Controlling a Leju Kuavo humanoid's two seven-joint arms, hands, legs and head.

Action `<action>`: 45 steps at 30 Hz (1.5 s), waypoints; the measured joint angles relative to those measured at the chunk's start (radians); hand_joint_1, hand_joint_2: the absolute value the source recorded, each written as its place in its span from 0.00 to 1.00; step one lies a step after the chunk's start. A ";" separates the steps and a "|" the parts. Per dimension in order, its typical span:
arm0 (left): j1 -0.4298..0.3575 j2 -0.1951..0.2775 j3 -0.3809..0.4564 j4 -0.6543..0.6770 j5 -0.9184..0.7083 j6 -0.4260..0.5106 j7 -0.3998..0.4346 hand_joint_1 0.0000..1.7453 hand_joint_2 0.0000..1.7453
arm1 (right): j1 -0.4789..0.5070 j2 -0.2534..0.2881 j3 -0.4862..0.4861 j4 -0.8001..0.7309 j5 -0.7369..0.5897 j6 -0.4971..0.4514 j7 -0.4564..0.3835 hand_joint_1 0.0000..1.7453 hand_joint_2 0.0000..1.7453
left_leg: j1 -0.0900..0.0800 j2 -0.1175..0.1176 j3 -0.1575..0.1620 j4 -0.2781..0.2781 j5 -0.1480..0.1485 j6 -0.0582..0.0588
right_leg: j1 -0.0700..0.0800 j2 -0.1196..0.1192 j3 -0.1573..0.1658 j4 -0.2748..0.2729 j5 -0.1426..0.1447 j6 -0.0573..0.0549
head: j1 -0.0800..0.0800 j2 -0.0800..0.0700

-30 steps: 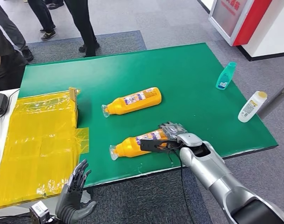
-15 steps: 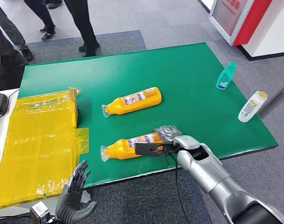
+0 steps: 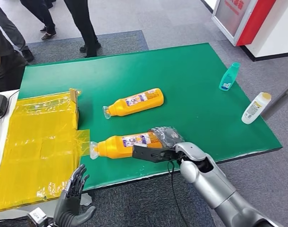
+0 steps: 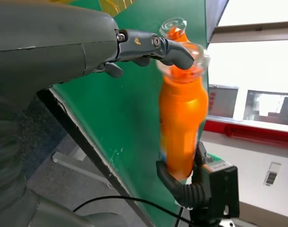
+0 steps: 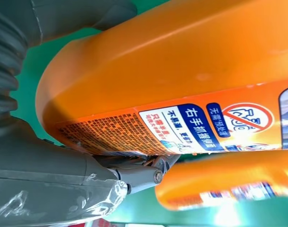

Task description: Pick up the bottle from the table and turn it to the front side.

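Right wrist view is showing the right hand [image 5: 99, 175] gripping the orange bottle [image 5: 178, 71] above the green counter [image 3: 193, 75], label reading "右手抓握"; left hand [image 3: 73, 201] is hanging open.

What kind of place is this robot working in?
Probably an exhibition or demo hall: grey carpet floor, a red and white display stand, people standing by a green table, where the right hand holds an orange bottle.
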 joint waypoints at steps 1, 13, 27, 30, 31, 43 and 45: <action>0.006 -0.004 0.008 -0.008 0.004 -0.007 0.002 0.00 1.00 | 0.021 0.000 -0.008 -0.032 -0.007 -0.013 0.000 1.00 1.00 | 0.000 0.000 0.000 0.000 0.000 0.000 | 0.000 0.000 0.000 0.000 0.000 0.000 | 0.000 0.000; 0.055 -0.100 0.160 -0.090 0.073 -0.174 0.066 0.00 1.00 | 0.244 0.086 -0.126 -0.319 -0.110 -0.130 -0.082 1.00 1.00 | 0.000 0.000 -0.001 0.000 0.000 0.000 | 0.000 0.000 0.000 0.000 -0.001 0.000 | 0.000 0.000; 0.081 -0.167 0.245 -0.120 0.128 -0.283 0.139 0.00 1.00 | 0.367 0.142 -0.135 -0.371 -0.075 -0.213 -0.191 1.00 1.00 | 0.000 0.000 -0.001 0.000 -0.001 0.000 | 0.000 0.000 -0.001 0.000 -0.001 0.000 | 0.000 0.000; 0.082 -0.175 0.239 -0.138 0.151 -0.305 0.168 0.00 1.00 | 0.377 0.147 -0.109 -0.342 -0.004 -0.257 -0.203 1.00 1.00 | 0.000 0.000 -0.001 0.000 -0.001 0.000 | 0.000 0.000 -0.001 0.000 -0.001 -0.001 | 0.000 0.000; 0.082 -0.176 0.233 -0.145 0.166 -0.310 0.183 0.00 1.00 | 0.377 0.149 -0.099 -0.326 0.018 -0.267 -0.205 1.00 1.00 | 0.000 0.000 -0.001 0.000 -0.001 0.000 | 0.000 0.000 -0.001 0.000 -0.001 -0.001 | 0.000 0.000; 0.079 -0.115 0.052 -0.204 0.281 -0.245 0.240 0.00 1.00 | 0.355 0.173 -0.003 -0.150 0.097 -0.309 -0.221 1.00 1.00 | 0.000 0.000 -0.001 0.000 -0.001 -0.001 | 0.000 0.000 -0.001 0.000 -0.001 -0.001 | 0.000 0.000; 0.078 -0.101 0.037 -0.206 0.294 -0.233 0.240 0.00 1.00 | 0.350 0.176 0.004 -0.136 0.097 -0.311 -0.222 1.00 1.00 | 0.000 0.000 -0.001 0.000 -0.001 -0.001 | 0.000 0.000 -0.001 0.000 -0.001 -0.001 | 0.000 0.000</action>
